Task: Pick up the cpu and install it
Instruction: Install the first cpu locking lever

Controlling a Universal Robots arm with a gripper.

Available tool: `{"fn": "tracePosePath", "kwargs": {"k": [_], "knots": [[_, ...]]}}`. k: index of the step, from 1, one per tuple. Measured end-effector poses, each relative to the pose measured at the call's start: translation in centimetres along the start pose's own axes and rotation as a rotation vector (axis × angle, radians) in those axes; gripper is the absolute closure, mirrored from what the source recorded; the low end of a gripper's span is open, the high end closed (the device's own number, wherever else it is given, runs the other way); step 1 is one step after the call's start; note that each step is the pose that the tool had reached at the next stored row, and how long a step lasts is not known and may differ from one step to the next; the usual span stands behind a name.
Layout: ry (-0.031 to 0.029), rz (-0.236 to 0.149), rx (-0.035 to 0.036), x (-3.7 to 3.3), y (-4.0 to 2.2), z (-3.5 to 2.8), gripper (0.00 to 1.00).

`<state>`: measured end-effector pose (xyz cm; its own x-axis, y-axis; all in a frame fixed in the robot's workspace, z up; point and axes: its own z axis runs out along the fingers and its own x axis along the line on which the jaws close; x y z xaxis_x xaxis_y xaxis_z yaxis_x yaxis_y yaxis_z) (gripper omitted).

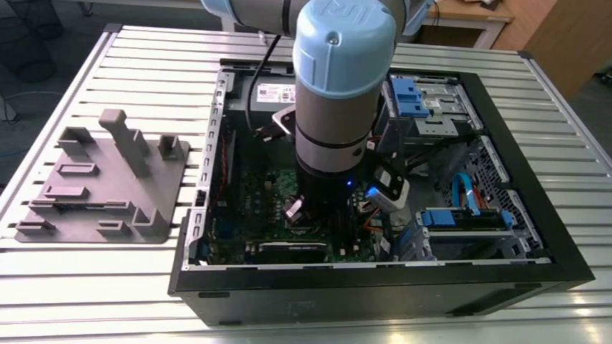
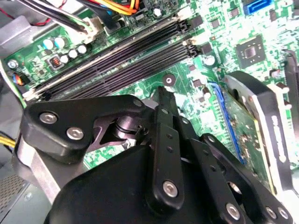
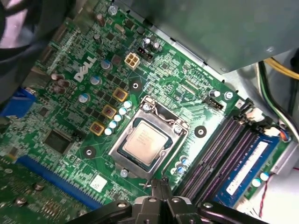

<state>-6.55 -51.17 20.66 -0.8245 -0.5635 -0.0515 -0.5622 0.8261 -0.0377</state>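
The cpu [image 3: 145, 139] sits inside the socket frame [image 3: 148, 140] on the motherboard [image 3: 70, 116]. The pincer [image 3: 160, 186] hovers beside it, fingertips clenched together, grasping nothing.

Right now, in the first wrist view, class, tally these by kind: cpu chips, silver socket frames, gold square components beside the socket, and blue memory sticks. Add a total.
cpu: 1
silver socket frame: 1
gold square components: 3
blue memory stick: 1
Total: 6

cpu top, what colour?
Pale silver-grey metal, seated in the socket frame; cpu shows best in the first wrist view.
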Motion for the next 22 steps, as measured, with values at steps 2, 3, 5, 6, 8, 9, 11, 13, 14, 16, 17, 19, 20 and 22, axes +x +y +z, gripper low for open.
{"fn": "tracePosePath", "kwargs": {"k": [2, 3, 5, 6, 8, 9, 11, 13, 14, 16, 17, 19, 20, 22], "knots": [[-0.0002, 0.000, -0.0001, -0.01, 0.00, -0.07, 0.89], [-0.0001, 0.000, -0.0001, -0.01, 0.00, -0.07, 0.89], [0.0000, 0.000, 0.0000, 0.01, 0.02, -0.08, 0.89], [0.0000, 0.000, 0.0001, 0.09, 0.11, -0.09, 0.89], [0.0002, 0.001, 0.0001, 0.39, 0.49, -0.11, 0.89], [0.0000, 0.001, 0.0001, 0.55, 0.71, -0.12, 0.89], [0.0001, 0.001, 0.0002, 0.90, 1.15, -0.15, 0.89], [0.0000, 0.002, 0.0003, 1.16, 1.45, -0.17, 0.89], [-0.0002, 0.002, 0.0004, 1.28, 1.63, -0.19, 0.89], [-0.0025, 0.003, -0.0019, 1.37, 1.90, -0.20, 0.89], [-0.0035, 0.003, -0.0025, 1.39, 2.02, -0.21, 0.89], [-0.0056, 0.004, -0.0022, 1.37, 2.22, -0.29, 0.89], [-0.0064, 0.005, -0.0014, 1.35, 2.24, -0.46, 0.89], [-0.0084, 0.005, -0.0003, 1.28, 2.26, -1.01, 0.89]]}}
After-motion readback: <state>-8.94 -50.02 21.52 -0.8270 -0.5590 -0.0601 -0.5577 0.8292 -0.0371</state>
